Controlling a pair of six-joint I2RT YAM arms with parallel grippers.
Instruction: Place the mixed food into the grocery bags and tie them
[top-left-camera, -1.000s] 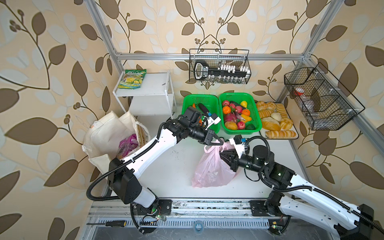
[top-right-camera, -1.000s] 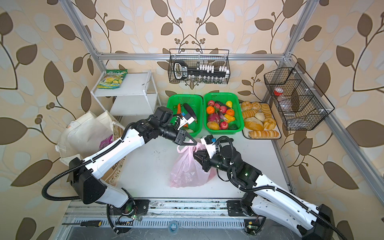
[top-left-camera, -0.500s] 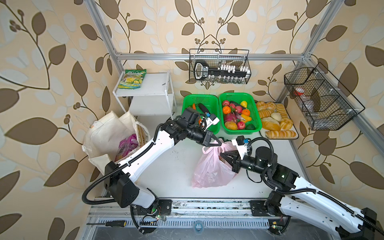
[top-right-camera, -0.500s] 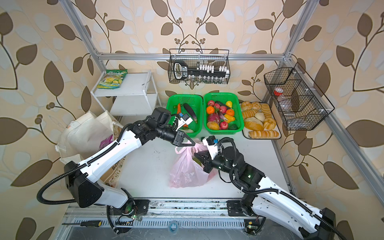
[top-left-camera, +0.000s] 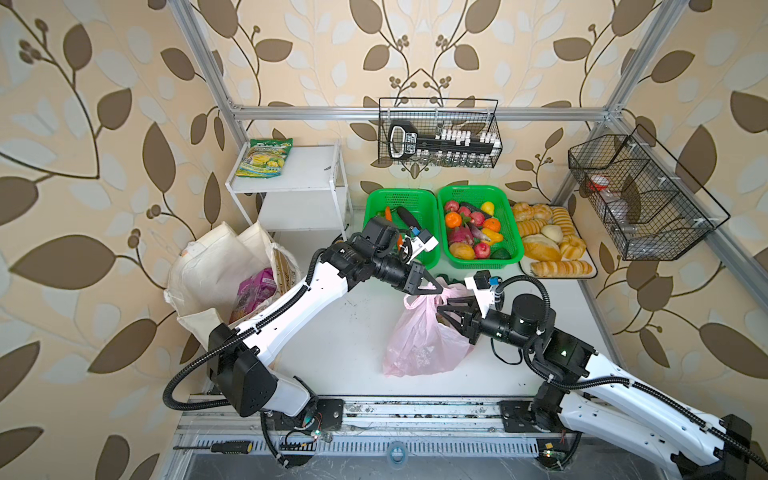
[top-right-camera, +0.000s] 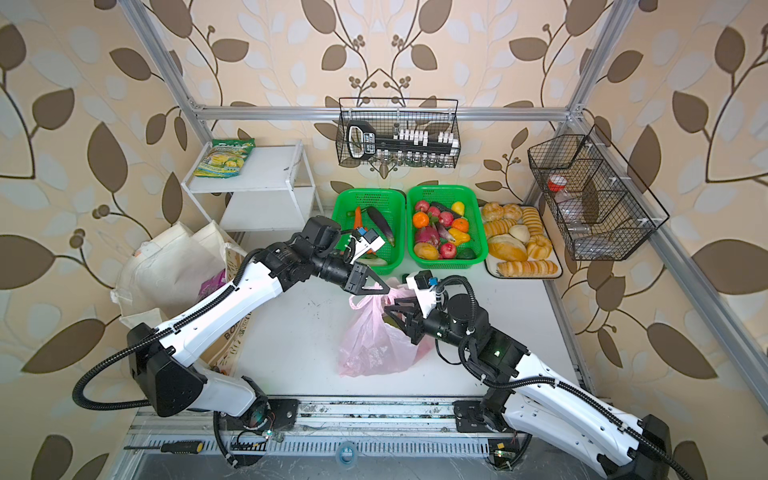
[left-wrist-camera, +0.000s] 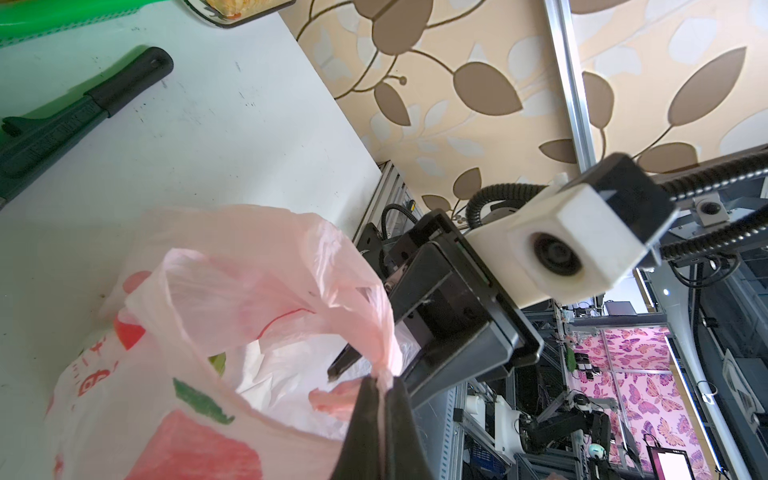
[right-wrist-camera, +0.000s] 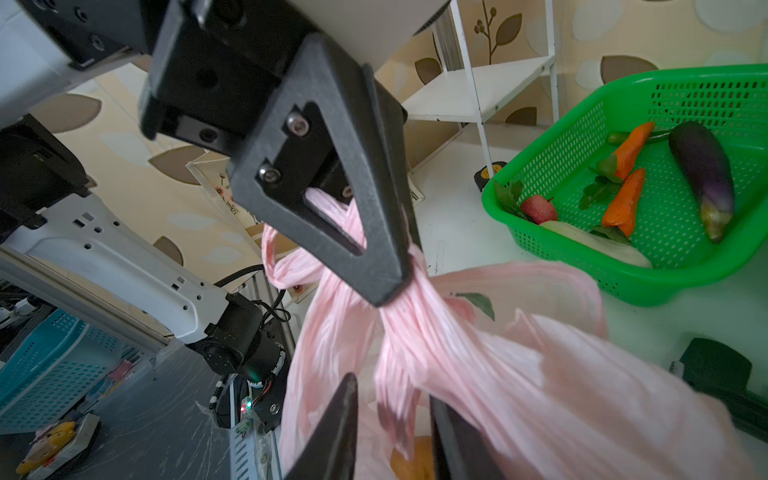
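The pink plastic bag (top-left-camera: 419, 340) (top-right-camera: 374, 345) stands mid-table, its top gathered upward. My left gripper (top-left-camera: 440, 286) (top-right-camera: 384, 289) (left-wrist-camera: 380, 380) is shut on a twisted handle of the bag (left-wrist-camera: 249, 282) and holds it up. My right gripper (top-left-camera: 442, 313) (top-right-camera: 390, 313) (right-wrist-camera: 392, 386) is open just below, at the bag's right side, with loose pink film (right-wrist-camera: 498, 365) hanging between its jaws. Something orange (right-wrist-camera: 411, 457) shows inside the bag. The cream canvas tote (top-left-camera: 216, 266) (top-right-camera: 166, 266) stands at the left with the purple packet (top-left-camera: 255, 286) in it.
Two green baskets (top-left-camera: 401, 195) (top-left-camera: 478, 189) of vegetables and fruit and a bread tray (top-left-camera: 594, 272) line the back. A white shelf (top-left-camera: 307, 166) holds a yellow-green packet (top-left-camera: 266, 158). Wire baskets (top-left-camera: 440, 133) (top-left-camera: 648, 199) hang on the walls. A black tool (left-wrist-camera: 83, 104) lies on the table.
My right gripper's jaws have opened and its arm has stayed at about the same height beside the bag. My left gripper has kept its hold on the handle, shifting a little.
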